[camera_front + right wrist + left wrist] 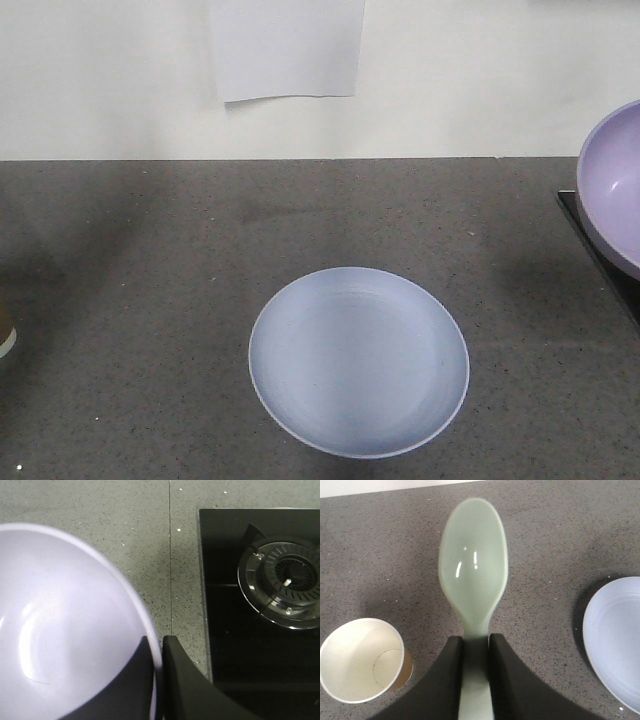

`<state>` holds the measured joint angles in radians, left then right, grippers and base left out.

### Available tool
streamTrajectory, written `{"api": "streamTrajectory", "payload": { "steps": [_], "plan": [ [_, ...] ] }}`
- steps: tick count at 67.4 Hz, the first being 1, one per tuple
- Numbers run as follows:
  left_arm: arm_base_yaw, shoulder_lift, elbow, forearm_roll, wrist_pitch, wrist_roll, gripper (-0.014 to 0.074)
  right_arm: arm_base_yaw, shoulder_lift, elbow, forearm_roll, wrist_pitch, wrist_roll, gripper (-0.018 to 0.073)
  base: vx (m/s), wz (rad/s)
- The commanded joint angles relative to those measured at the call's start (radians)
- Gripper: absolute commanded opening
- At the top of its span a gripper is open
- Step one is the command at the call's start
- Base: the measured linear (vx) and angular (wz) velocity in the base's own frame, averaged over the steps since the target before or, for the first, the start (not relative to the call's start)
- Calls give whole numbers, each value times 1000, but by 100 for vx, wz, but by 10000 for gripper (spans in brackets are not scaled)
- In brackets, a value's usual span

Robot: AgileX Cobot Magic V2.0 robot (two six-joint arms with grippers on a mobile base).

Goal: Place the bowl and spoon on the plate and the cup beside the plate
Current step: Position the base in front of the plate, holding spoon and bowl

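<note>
The periwinkle plate (358,360) lies flat at the front middle of the dark counter, with nothing on it; its edge (615,640) shows at the right of the left wrist view. My left gripper (476,641) is shut on the handle of the mint-green spoon (473,582), held above the counter. The paper cup (361,659) stands upright to its lower left, and a sliver of the cup (5,333) shows at the front view's left edge. My right gripper (157,645) is shut on the rim of the lavender bowl (60,625), which hangs raised at the right edge of the front view (615,185).
A black glass hob (260,600) with a gas burner (287,580) is set into the counter at the right. A white wall with a sheet of paper (288,48) bounds the counter at the back.
</note>
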<state>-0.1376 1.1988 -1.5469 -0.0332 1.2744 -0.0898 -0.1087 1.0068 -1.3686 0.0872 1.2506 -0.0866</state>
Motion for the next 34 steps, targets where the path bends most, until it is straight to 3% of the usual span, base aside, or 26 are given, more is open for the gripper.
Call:
{"api": "streamTrajectory", "payload": {
  "steps": [1,34],
  "plan": [
    [-4,-18,-28,-8,-24,-5,-6,-3,-13,-28,4,-57,-7,-6,3,11],
    [-4,-18,-28,-8,-24,-5,-6,-3,-13,-28,4,-57,-7,-6,1,3]
  ]
}}
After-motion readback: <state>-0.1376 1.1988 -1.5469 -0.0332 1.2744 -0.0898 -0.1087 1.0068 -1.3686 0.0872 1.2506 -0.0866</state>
